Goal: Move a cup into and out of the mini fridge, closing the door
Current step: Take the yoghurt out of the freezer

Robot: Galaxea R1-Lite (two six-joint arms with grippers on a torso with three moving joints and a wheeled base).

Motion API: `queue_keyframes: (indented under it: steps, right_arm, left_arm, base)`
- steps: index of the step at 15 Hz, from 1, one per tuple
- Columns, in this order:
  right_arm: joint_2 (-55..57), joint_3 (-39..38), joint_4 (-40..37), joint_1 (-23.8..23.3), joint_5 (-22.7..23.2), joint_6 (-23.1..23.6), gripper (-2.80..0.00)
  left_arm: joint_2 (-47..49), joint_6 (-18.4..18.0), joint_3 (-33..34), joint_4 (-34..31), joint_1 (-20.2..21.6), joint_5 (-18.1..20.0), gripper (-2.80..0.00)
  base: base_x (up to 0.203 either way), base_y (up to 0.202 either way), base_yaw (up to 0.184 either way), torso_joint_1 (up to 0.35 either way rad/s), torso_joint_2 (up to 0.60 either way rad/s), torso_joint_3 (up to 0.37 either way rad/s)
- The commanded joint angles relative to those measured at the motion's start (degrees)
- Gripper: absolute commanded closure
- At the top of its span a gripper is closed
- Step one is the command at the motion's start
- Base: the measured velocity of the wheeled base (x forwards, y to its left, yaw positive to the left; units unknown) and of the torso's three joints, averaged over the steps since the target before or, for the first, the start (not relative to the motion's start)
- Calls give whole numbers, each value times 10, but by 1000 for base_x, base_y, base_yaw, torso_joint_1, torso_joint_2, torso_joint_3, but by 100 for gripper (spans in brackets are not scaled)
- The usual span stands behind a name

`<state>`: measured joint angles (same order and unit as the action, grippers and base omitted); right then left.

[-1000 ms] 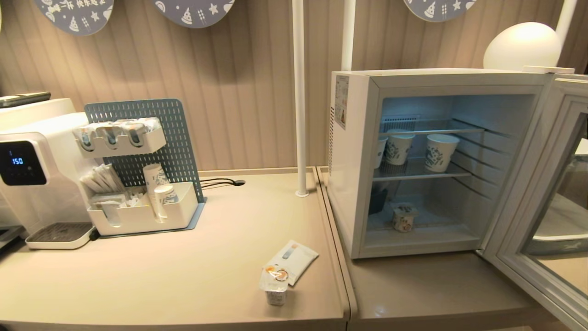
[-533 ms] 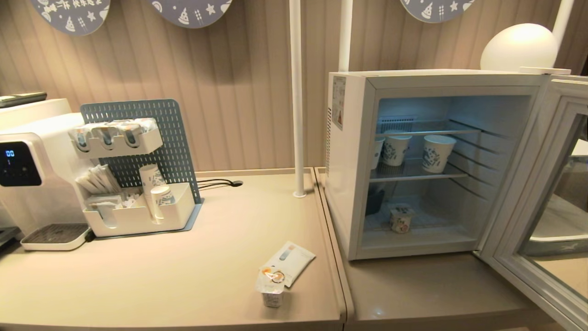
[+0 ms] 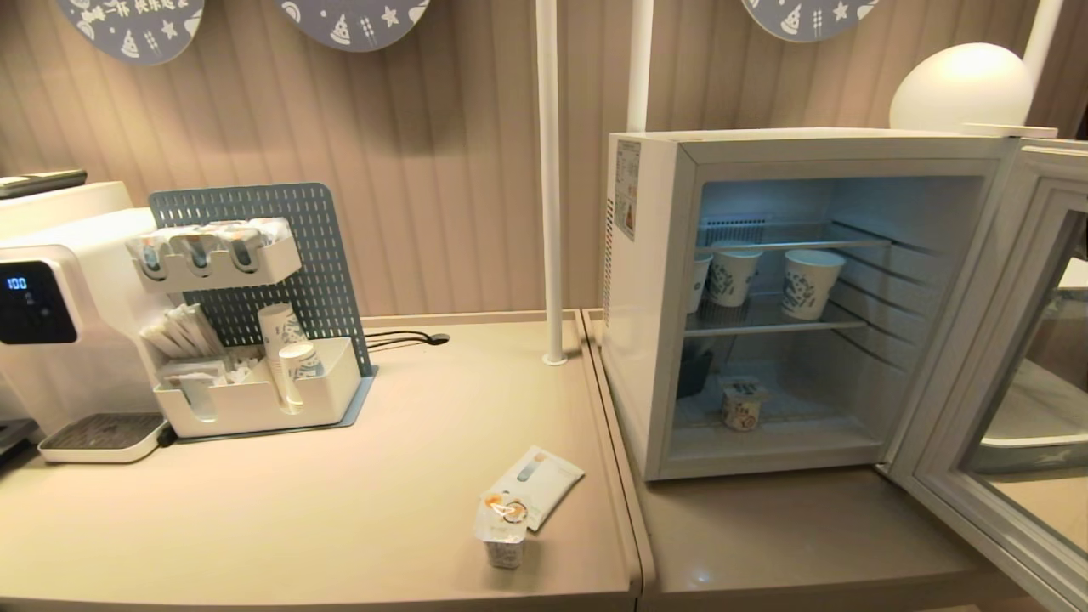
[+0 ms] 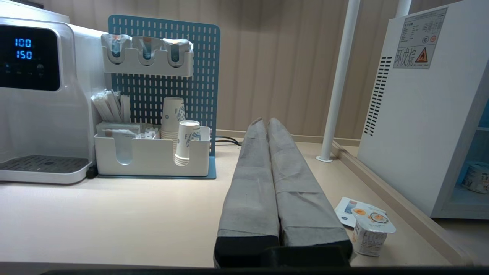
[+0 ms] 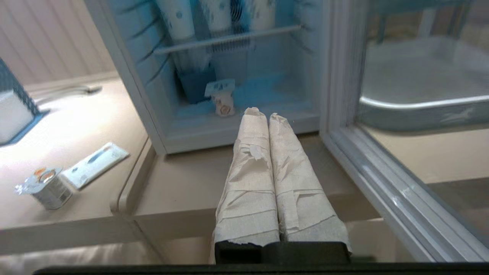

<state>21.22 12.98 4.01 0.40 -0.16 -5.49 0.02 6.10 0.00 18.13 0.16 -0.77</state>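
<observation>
Presently, taking the mini fridge (image 3: 799,297) as landmark:

- Water dispenser (image 3: 51,323): far to the fridge's left, at the counter's end, drip tray to the front; not part of this job.
- Pegboard organiser (image 3: 255,314): well left of the fridge, holding sachets and stacked paper cups within easy reach of the dispenser.
- Left gripper (image 4: 265,122): low over the counter (image 3: 297,510) left of the fridge, fingers pressed together, holding nothing; it looks parked.
- Sealed cup (image 3: 503,531): on the counter near its front edge, just left of the fridge, upright, foil lid up, touching a flat packet (image 3: 544,480); probably the item staged to go in.
- Fridge interior: lit; paper cups (image 3: 812,280) on the middle wire shelf; a second small sealed cup (image 3: 741,404) upright on the floor.
- Right gripper (image 5: 263,114): before the fridge's opening, aimed at that floor cup, fingers closed together and empty; they would need to spread before any grasp.
- Door (image 3: 1003,357): swung wide to the fridge's right, leaving the opening clear for reaching.
</observation>
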Motion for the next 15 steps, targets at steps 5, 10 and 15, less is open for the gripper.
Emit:
queue_keyframes:
  steps: [5,10,15]
  right_arm:
    - [556,18,267,9,19,3,0]
    - [960,10,638,21,23,15,-280]
    - [1049,102,733,42,13,31,-280]
  left_arm:
    - [1,2,23,1,0,0,0]
    - [1,2,23,1,-1,0,0]
    - [1,2,23,1,0,0,0]
  base:
    - [0,0,0,0,0,0]
    - [0,0,0,0,0,0]
    - [0,0,0,0,0,0]
